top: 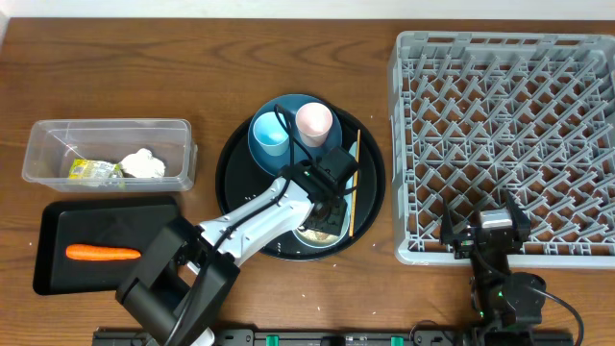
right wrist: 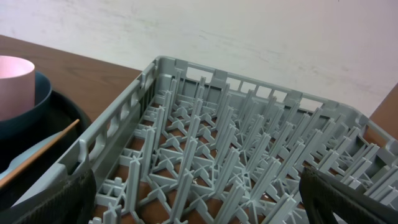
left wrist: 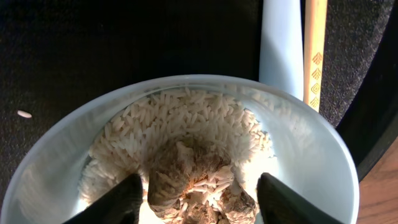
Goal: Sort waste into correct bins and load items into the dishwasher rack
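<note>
scraps (left wrist: 193, 177): brown crumpled lump | rice (left wrist: 174, 121): white grains | bowl (left wrist: 323, 155): white

Orange carrot (top: 103, 254): lies flat in shallow black tray (top: 48, 259). Yellow-green wrapper (top: 93, 170), white tissue (top: 142, 163): sit in clear tub (top: 58, 130). Brownish scraps (left wrist: 193, 174): top rice in white bowl (left wrist: 336, 162). White spoon (left wrist: 283, 43), chopstick (left wrist: 314, 43): lie just beside. Light-blue cup (top: 271, 135), pink cup (top: 313, 122): stand upright in dark blue bowl (top: 261, 159). Grey rack (top: 500, 144): sits right.

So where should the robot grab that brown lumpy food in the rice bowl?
Probably pinch the brown lump across its middle, coming straight down from above. It sits heaped on the rice, and the white bowl has walls all round that block a sideways approach.
</note>
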`<state>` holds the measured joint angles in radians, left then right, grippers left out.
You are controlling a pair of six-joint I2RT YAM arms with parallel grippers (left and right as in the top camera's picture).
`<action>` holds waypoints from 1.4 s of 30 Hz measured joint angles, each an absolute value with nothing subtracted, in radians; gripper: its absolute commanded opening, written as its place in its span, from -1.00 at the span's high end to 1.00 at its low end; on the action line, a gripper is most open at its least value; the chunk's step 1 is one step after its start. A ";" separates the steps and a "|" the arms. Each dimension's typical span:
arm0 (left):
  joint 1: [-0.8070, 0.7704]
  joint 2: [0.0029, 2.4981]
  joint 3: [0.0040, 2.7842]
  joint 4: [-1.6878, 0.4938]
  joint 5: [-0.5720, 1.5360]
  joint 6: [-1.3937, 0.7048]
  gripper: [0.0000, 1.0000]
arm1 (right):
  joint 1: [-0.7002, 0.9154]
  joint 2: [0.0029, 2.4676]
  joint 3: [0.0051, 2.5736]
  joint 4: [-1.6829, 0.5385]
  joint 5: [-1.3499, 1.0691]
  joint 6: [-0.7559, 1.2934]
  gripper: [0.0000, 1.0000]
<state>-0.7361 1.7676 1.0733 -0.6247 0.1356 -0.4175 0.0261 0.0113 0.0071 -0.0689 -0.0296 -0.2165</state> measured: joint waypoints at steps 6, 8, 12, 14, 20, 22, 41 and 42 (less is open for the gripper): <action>-0.736 1.768 1.073 -0.625 0.136 -0.418 -0.33 | 0.026 0.011 0.007 -0.069 -0.030 -0.216 -0.98; -0.736 1.768 1.071 -0.624 0.136 -0.418 -0.34 | 0.026 0.011 0.007 -0.069 -0.030 -0.216 -0.99; -0.736 1.768 1.065 -0.624 0.136 -0.418 -0.34 | 0.026 0.011 0.007 -0.069 -0.030 -0.216 -0.98; -0.736 1.768 1.065 -0.624 0.136 -0.418 -0.34 | 0.026 0.011 0.007 -0.069 -0.030 -0.216 -0.98; -0.736 1.768 1.065 -0.623 0.136 -0.418 -0.34 | 0.026 0.011 0.007 -0.069 -0.030 -0.216 -0.98; -0.736 1.768 1.065 -0.623 0.136 -0.418 -0.35 | 0.026 0.011 0.007 -0.069 -0.030 -0.216 -0.99; -0.736 1.782 1.065 -0.631 0.136 -0.418 0.28 | 0.026 0.011 0.007 -0.069 -0.030 -0.216 -0.99; -0.736 1.782 1.065 -0.640 0.136 -0.418 0.28 | 0.026 0.011 0.007 -0.069 -0.030 -0.216 -0.98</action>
